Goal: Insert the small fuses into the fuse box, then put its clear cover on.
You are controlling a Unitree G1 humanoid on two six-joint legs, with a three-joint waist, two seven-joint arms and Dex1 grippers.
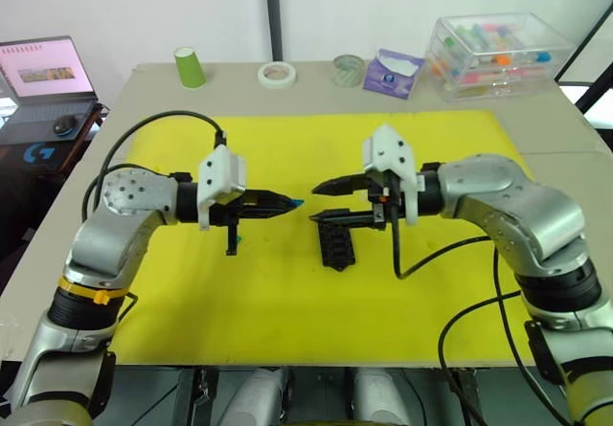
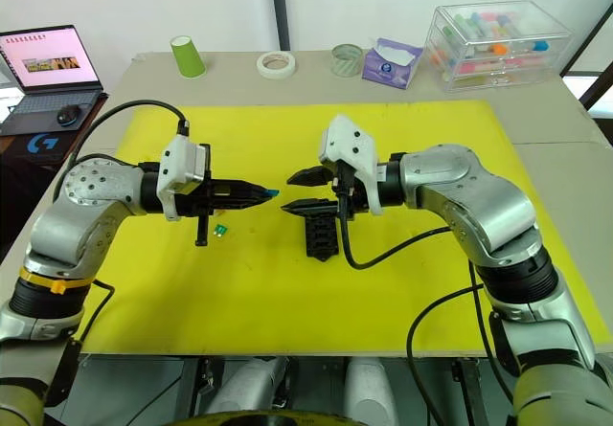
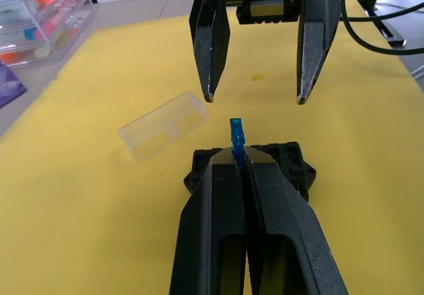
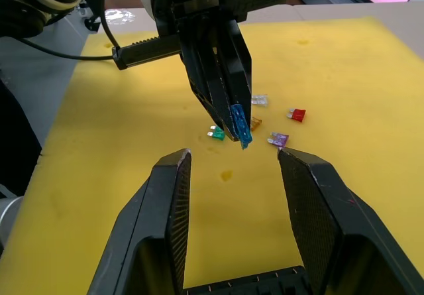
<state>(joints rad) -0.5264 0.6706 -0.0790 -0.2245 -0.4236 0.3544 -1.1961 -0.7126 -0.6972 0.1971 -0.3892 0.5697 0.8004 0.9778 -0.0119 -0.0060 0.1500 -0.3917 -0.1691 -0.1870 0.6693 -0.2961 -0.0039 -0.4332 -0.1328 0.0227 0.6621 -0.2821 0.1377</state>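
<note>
My left gripper (image 1: 287, 200) is shut on a blue fuse (image 3: 236, 136) that sticks out past its tips. Facing it a short gap away, my right gripper (image 1: 316, 202) stands open with nothing between its fingers (image 4: 173, 176). The black fuse box (image 1: 336, 247) lies on the yellow mat (image 1: 460, 282) just under the right gripper. The clear cover (image 3: 162, 124) lies flat on the mat beside the box. Below the left gripper, loose fuses rest on the mat: green (image 4: 216, 133), amber (image 4: 255, 122), grey (image 4: 259, 99), red (image 4: 297, 115) and purple (image 4: 279, 138).
Along the table's far edge stand a green cup (image 1: 190, 67), a tape roll (image 1: 277, 75), a second roll (image 1: 349, 70), a purple tissue pack (image 1: 391, 72) and a large clear storage box (image 1: 498, 53). A laptop (image 1: 48, 67) sits off to the left.
</note>
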